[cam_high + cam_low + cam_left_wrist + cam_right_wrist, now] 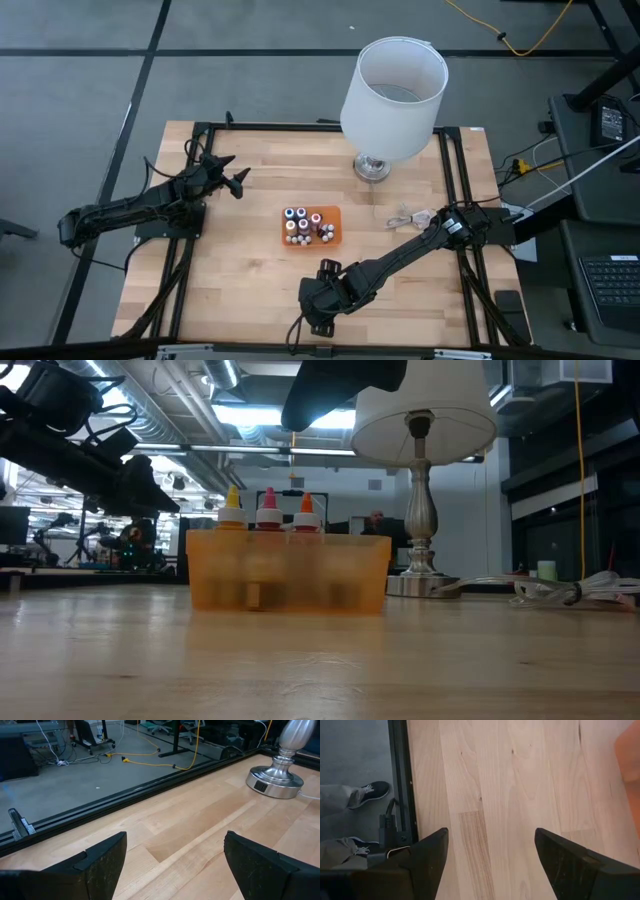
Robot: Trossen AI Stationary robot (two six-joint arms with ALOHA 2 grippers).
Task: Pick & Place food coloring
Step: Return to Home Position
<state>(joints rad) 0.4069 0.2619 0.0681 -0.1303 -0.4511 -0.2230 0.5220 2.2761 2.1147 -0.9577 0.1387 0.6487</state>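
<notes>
High view: right gripper [312, 312], fingers wide and empty, hangs by the front edge of the desk [235, 285]; food coloring [304, 226] sits beyond it in the orange tray [337, 213]; left gripper [238, 180] waits, wide.

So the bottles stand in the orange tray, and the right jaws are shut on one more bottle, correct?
Not quite. The right jaws are open and hold nothing; the right wrist view shows only bare table between them. The bottles do stand in the orange tray.
</notes>
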